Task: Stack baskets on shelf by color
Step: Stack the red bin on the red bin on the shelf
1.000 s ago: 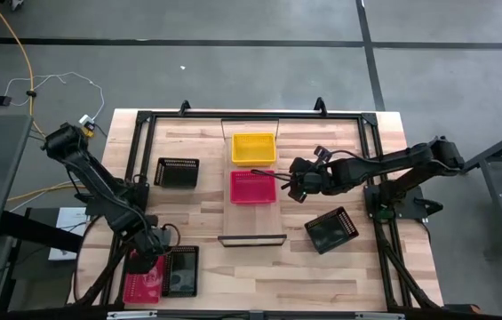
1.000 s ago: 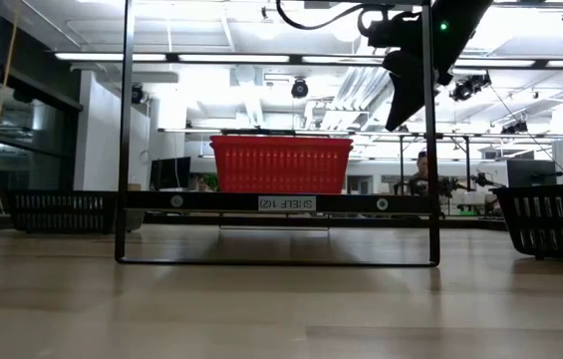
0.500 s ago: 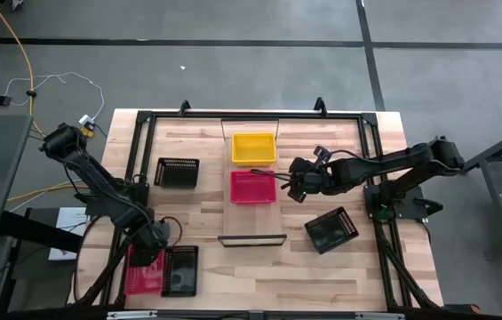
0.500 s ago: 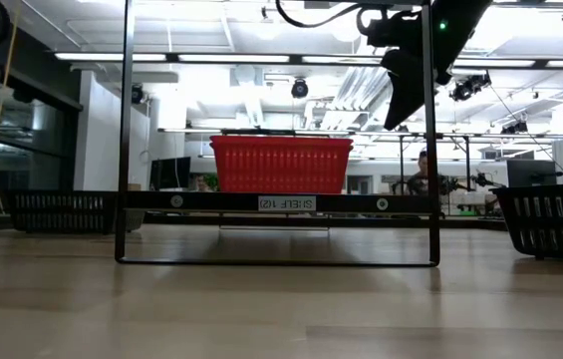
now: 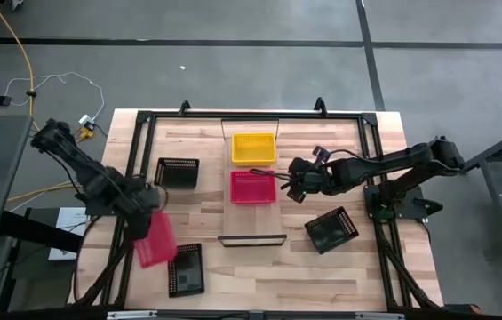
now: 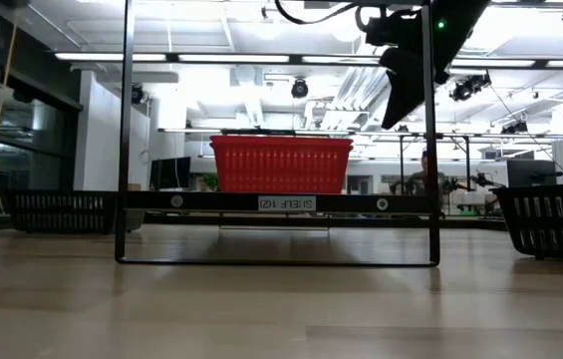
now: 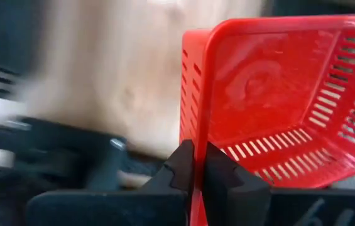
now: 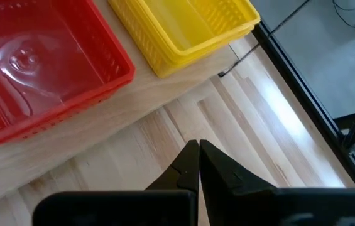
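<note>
My left gripper is shut on a red-pink basket, which hangs tilted above the table's near left part. The shelf runs down the table's middle and bears a yellow basket and a red basket. My right gripper hovers shut just right of that red basket, touching nothing. Black baskets rest on the tabletop at the left, near left and right. My left gripper pinches one side wall of the red-pink basket at its rim, one finger inside the basket and the other outside. The fingers come from above, pointing down. The basket is lifted clear of the table and hangs tilted below the fingers.
A dark metal frame borders the tabletop at the far and side edges. The shelf's thin upright bars stand at its ends. Bare wood lies between the shelf and the left black baskets.
My left gripper has taken hold of the red-pink basket at the table's near left corner and risen with it, moving toward the far edge. The basket has come up clear of the table and tipped. The black basket beside it stays on the table.
</note>
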Controlling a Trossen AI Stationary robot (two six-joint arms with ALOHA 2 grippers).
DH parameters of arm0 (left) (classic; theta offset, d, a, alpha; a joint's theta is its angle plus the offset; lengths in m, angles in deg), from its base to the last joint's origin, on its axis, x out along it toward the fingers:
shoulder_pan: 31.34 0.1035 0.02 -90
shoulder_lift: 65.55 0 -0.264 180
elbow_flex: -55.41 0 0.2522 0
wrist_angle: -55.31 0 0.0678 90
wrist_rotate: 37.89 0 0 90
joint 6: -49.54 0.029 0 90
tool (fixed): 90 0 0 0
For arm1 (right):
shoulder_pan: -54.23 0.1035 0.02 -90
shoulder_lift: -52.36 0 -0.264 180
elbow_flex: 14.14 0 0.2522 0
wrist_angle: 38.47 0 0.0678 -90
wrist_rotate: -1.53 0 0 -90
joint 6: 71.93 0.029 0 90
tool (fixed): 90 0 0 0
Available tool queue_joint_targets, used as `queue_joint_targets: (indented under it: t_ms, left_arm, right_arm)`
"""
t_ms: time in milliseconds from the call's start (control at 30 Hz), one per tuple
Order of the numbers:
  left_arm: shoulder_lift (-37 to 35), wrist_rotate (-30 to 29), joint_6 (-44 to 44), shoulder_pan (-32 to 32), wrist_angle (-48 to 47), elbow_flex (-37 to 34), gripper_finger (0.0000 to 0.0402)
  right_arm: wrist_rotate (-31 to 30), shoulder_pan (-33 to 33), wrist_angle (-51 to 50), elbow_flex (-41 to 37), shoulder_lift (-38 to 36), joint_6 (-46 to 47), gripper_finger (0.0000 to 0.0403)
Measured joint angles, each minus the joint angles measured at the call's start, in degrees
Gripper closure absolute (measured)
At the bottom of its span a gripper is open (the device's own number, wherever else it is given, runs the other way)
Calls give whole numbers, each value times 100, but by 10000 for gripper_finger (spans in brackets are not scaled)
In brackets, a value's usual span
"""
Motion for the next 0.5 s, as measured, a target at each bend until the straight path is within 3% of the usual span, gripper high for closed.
queue_joint_targets:
  t_ms: [67,167,300,400,500]
  left_arm:
    - [-61,-817,-96,122,-390,390,401]
    - [-145,-2534,-554,317,-718,853,401]
    - [-311,-4651,-849,522,-584,1008,401]
    - [-421,-5475,-881,729,69,811,401]
    - [-453,-5580,-718,925,1105,330,401]
  right_arm:
    - [29,1,42,0,0,-9,403]
    - [38,2,87,0,0,-33,403]
    - [40,2,127,0,0,-11,403]
    - [42,0,181,0,0,9,403]
    - [46,2,193,0,0,81,403]
